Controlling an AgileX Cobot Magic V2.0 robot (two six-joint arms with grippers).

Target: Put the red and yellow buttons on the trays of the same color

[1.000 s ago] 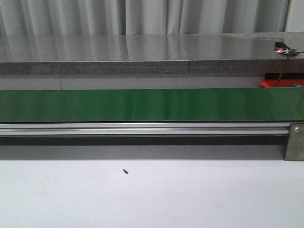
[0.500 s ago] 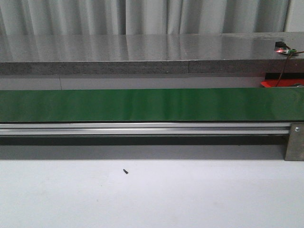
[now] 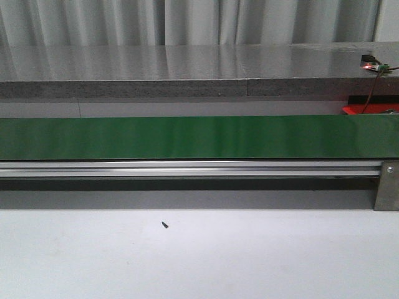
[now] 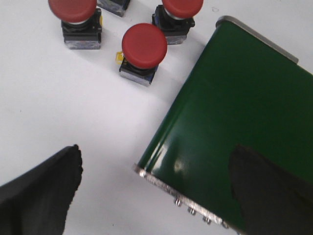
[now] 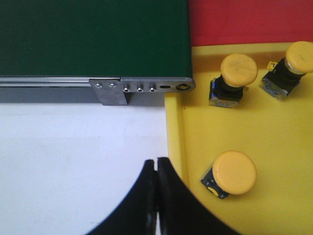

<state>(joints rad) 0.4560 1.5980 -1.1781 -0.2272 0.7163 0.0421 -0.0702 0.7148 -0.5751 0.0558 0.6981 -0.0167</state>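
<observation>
Beside the green belt's (image 4: 234,117) left end I see red buttons (image 4: 144,46) waiting on the white worktop, my left gripper (image 4: 151,191) spread wide above; at the right end, three yellow buttons (image 5: 234,172) already sit in the yellow tray (image 5: 274,127), my right gripper (image 5: 157,196) pinched closed, empty.

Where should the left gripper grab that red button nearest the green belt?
Probably by the square black base under the mushroom cap of the nearest red button, coming down from above: the cap overhangs, the base has flat sides. The left gripper is open.
</observation>
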